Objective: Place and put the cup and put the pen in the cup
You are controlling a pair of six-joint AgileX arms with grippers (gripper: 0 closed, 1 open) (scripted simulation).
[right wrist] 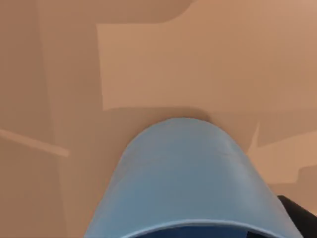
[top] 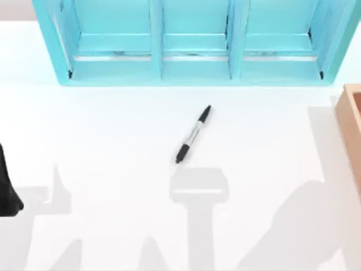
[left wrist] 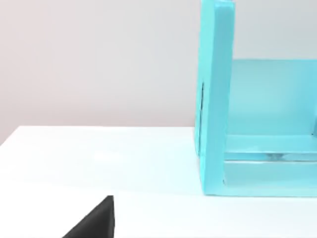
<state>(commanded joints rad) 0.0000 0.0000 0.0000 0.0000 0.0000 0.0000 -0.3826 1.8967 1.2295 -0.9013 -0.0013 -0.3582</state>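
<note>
The pen [top: 193, 134] lies flat on the white table near its middle, slanted, with one black end toward the shelf and the other toward the front. The blue cup [right wrist: 188, 183] looms very close in the right wrist view, over a tan wooden surface, its rim nearest the camera. A black piece of my right gripper [right wrist: 299, 218] shows right beside the cup's wall. My left arm [top: 7, 186] is parked at the table's left edge, far from the pen, and a black corner of it [left wrist: 94, 220] shows in the left wrist view.
A large turquoise shelf unit [top: 192, 62] with three bays spans the back of the table; its side wall [left wrist: 215, 99] shows in the left wrist view. A wooden box [top: 352, 121] stands at the right edge. Grey shadows fall across the front of the table.
</note>
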